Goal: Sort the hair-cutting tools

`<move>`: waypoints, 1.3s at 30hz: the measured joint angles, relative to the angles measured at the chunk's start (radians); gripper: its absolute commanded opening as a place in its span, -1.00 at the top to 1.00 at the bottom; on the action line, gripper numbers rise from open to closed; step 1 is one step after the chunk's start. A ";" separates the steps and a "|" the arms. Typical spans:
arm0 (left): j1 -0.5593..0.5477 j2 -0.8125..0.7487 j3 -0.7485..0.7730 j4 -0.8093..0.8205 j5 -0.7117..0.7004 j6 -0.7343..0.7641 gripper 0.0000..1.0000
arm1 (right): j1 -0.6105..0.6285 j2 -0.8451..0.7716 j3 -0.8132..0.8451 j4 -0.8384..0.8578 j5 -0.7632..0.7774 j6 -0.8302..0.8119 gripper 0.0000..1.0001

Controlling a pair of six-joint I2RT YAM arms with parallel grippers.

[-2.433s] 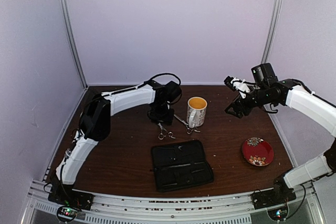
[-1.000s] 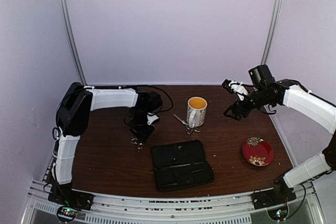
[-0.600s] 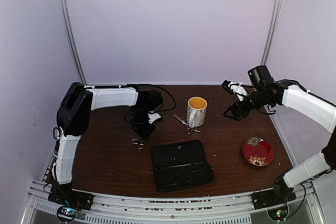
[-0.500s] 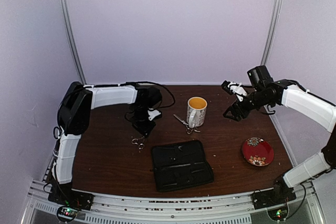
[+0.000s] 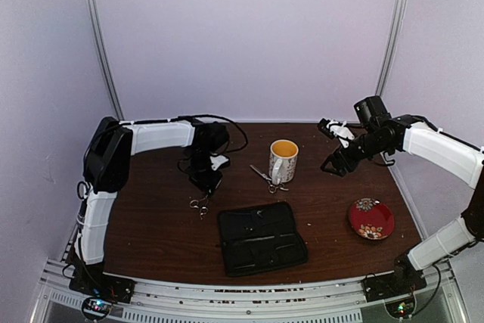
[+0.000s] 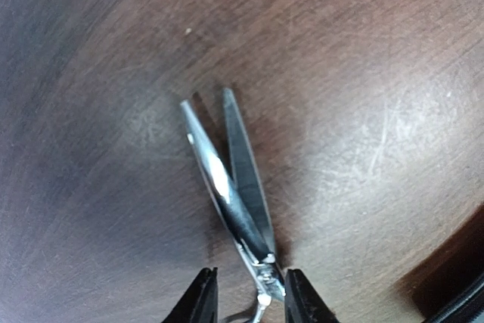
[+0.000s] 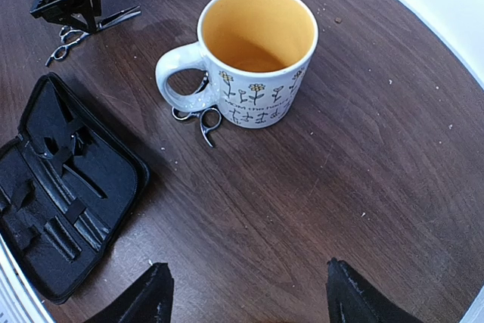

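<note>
One pair of silver scissors (image 5: 200,203) lies on the brown table left of the open black case (image 5: 262,237). In the left wrist view its blades (image 6: 227,172) point away. My left gripper (image 6: 246,300) straddles the pivot, open, with a gap at its left finger. From above, the left gripper (image 5: 206,181) hangs just behind this pair. A second pair of scissors (image 5: 265,178) lies against the white mug (image 5: 283,159), and its rings (image 7: 200,117) show under the mug's handle. My right gripper (image 7: 246,293) hovers open and empty right of the mug. The black clips are hard to tell from the case's lining.
A red floral plate (image 5: 370,218) sits near the right edge, below the right gripper (image 5: 330,166). The mug (image 7: 257,54) is empty, yellow inside. The case (image 7: 64,187) lies unzipped and flat near the front. Purple walls close in the table on three sides.
The left gripper carried one pair of scissors from beside the mug to the left of the case. It has since drawn back a little while they stay put. The right arm barely moved.
</note>
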 measured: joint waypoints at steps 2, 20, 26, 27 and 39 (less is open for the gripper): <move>0.000 0.000 0.000 0.000 0.010 -0.008 0.21 | 0.000 0.003 0.000 0.000 0.000 0.000 -0.41; -0.005 -0.056 -0.126 0.069 0.002 -0.106 0.56 | 0.000 0.006 0.000 -0.002 -0.008 0.000 -0.41; -0.011 -0.056 -0.127 0.070 -0.027 -0.110 0.72 | 0.000 0.014 0.000 -0.005 -0.011 0.000 -0.41; -0.011 -0.055 -0.124 0.066 -0.035 -0.110 0.77 | 0.000 0.015 0.000 -0.006 -0.011 0.000 -0.41; -0.019 -0.048 -0.101 0.024 -0.085 -0.060 1.00 | 0.001 0.024 0.000 -0.010 -0.011 -0.004 -0.39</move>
